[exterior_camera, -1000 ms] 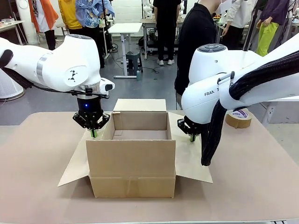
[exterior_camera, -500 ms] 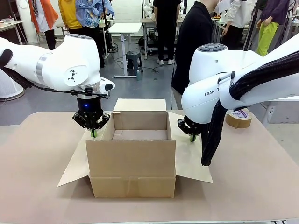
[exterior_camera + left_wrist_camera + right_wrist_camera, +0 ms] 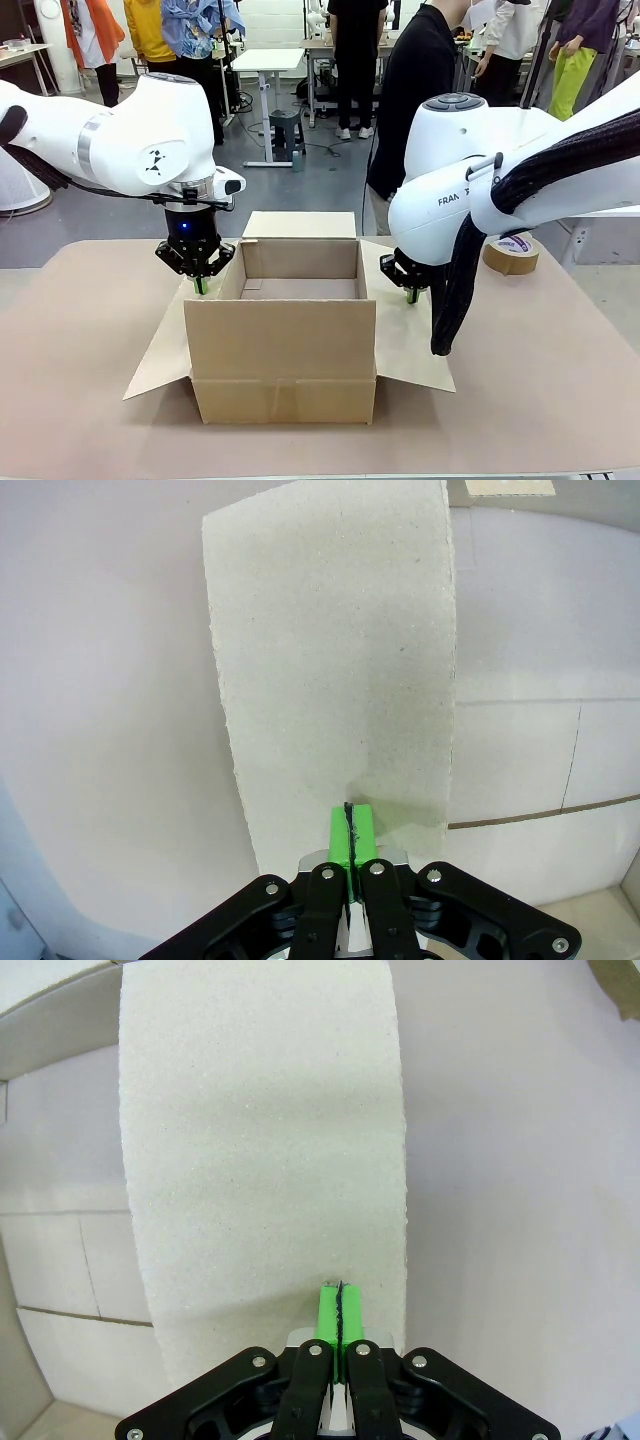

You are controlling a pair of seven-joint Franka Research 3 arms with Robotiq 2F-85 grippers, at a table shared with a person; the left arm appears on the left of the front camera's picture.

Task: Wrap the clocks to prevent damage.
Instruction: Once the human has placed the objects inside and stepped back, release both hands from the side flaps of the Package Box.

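Observation:
The clocks are out of view. An open cardboard box (image 3: 284, 340) stands mid-table with its flaps spread outward. My left gripper (image 3: 201, 287) points down over the left flap (image 3: 165, 350), green pads pressed together with nothing between them. In the left wrist view its shut fingertips (image 3: 350, 832) hover just above that flap (image 3: 330, 660). On the other side my right gripper (image 3: 411, 296) is shut too, over the right flap (image 3: 405, 345). The right wrist view shows its closed pads (image 3: 338, 1312) close above the pale flap (image 3: 260, 1160). Whether either gripper touches a flap is unclear.
A roll of brown tape (image 3: 511, 254) lies on the table at the far right. A person in black (image 3: 415, 90) stands beyond the far edge, behind the box. The brown tabletop (image 3: 80, 400) has free room left, right and in front of the box.
The person in black behind the table has shifted slightly. Both arms and the box stay where they were.

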